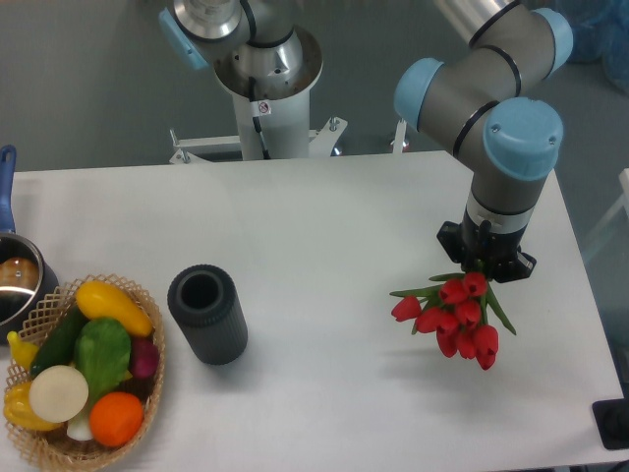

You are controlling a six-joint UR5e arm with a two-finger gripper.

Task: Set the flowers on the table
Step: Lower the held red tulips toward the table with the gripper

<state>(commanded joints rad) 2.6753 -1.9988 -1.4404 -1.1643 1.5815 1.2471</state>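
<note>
The flowers (458, 317), a small bunch of red tulips with green leaves, hang at the right side of the white table (324, 226). Their stems run up under my gripper (486, 264), which points straight down and is shut on the stems. The gripper hides only the upper stems. The buds point toward the camera and down-left of the gripper. I cannot tell whether the buds touch the tabletop.
A dark grey ribbed cylindrical vase (207, 315) stands left of centre. A wicker basket of colourful vegetables (84, 372) sits at the front left corner. A metal pot with a blue handle (14, 275) is at the left edge. The arm's base (263, 88) stands behind the table.
</note>
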